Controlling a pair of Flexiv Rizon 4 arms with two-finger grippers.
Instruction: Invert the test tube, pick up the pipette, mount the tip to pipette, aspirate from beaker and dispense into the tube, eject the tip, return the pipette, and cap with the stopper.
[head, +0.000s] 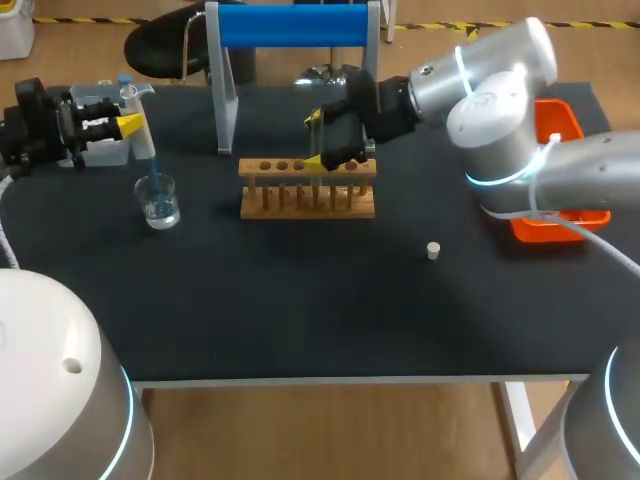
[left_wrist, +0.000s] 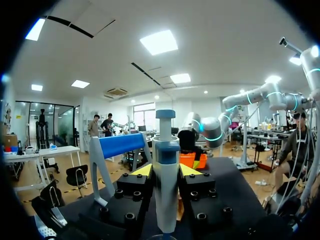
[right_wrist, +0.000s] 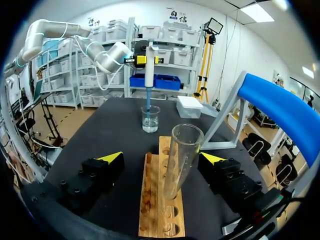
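Standing upright, the white-and-blue plastic pipette (head: 134, 108) is clamped by the left gripper (head: 126, 125) so its tip (head: 152, 176) is sunk in the clear glass beaker (head: 160, 204), evidently for aspirating. The clear glass test tube (right_wrist: 182, 150), seated in the wooden rack (right_wrist: 150, 205), is flanked, untouched, by the wide-open right gripper (right_wrist: 162, 158).

Left arm (right_wrist: 60, 32) and right arm (head: 500, 100): silver-grey rounded links, glowing cyan rings (head: 497, 181) at joints, white cable (head: 585, 232) along right. Left tool (left_wrist: 166, 170), right tool (right_wrist: 161, 157): black blocky fingers, round socket screws (left_wrist: 130, 216), bright yellow wedge tips.
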